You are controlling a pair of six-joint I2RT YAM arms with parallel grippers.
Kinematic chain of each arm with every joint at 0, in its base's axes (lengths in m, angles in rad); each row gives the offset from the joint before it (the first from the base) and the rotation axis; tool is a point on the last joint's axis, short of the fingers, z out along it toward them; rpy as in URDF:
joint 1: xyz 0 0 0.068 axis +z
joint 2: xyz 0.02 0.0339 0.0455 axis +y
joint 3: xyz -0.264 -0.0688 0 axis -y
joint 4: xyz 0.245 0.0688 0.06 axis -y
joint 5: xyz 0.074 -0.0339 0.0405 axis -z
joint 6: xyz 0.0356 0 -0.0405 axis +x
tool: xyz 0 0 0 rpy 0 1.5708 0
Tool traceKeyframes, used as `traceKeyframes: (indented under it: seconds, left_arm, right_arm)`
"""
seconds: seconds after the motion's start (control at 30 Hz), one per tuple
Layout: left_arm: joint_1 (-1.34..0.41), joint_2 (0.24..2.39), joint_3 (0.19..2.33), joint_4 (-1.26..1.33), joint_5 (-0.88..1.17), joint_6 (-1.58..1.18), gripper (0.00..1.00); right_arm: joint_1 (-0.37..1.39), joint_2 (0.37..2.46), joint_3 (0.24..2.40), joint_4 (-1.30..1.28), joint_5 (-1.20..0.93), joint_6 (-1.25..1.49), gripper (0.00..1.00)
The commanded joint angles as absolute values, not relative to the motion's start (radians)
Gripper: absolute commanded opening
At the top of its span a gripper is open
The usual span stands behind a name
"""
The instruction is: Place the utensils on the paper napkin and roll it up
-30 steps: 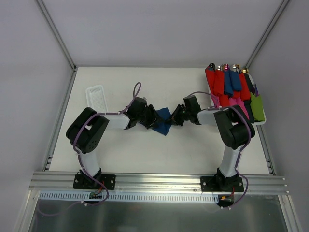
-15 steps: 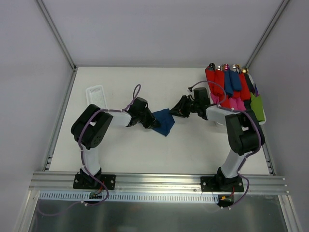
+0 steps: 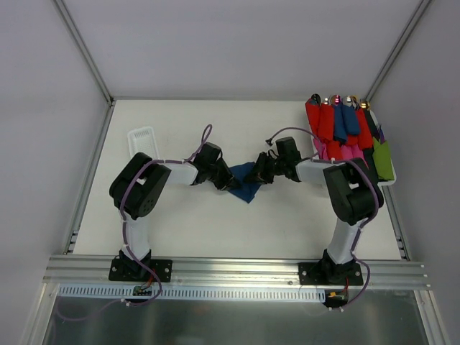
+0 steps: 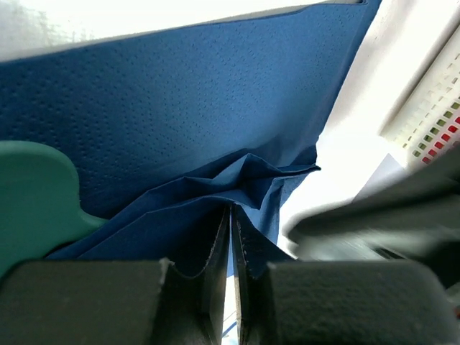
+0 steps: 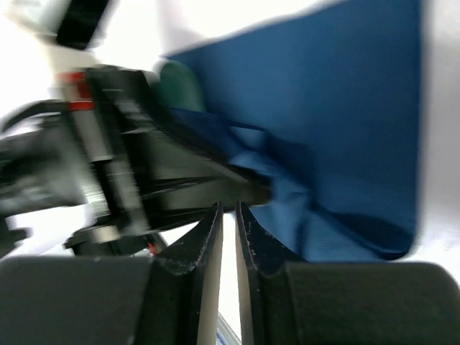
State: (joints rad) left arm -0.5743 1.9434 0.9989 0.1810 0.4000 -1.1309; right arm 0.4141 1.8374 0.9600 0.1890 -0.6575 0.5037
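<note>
As the paper napkin (image 4: 180,108) must wrap the utensil (image 4: 32,194), the left tool (image 4: 231,215) pinches its fold. Right tool (image 5: 228,212) narrow; grip unclear.

Crumpled navy napkin (image 5: 345,108), teal utensil end (image 5: 180,85) behind, right pincer (image 5: 228,210) nearly pressed together

We see a white surface (image 3: 215,223) w/ a small white ribbed tray (image 3: 144,144) lying flat at far left. At far right, a white tray (image 3: 390,182) is packed w/ rolled bundles: red (image 3: 325,123), blue (image 3: 350,120), pink (image 3: 350,153), one green (image 3: 383,159) at its rt edge. Shiny tips (image 3: 336,99) poke out at their far ends. An alu rail (image 3: 237,267) runs along the near edge.
</note>
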Motion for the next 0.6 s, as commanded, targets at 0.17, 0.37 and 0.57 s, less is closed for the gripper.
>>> traceKeyframes:
  seconds: [0.17, 0.37, 0.57]
  left_arm:
    - [-0.574, 1.988, 1.008, 0.034, 0.371, -1.052, 0.07]
    - [-0.571, 1.996, 1.019, 0.020, 0.377, -1.045, 0.07]
    - [-0.554, 1.996, 1.028, 0.020, 0.380, -1.039, 0.13]
  right_arm:
    - [0.408, 1.922, 0.939, 0.115, -0.588, 0.443, 0.15]
    - [0.406, 1.921, 0.974, 0.057, -0.592, 0.407, 0.24]
    - [0.407, 1.908, 0.976, 0.005, -0.584, 0.342, 0.29]
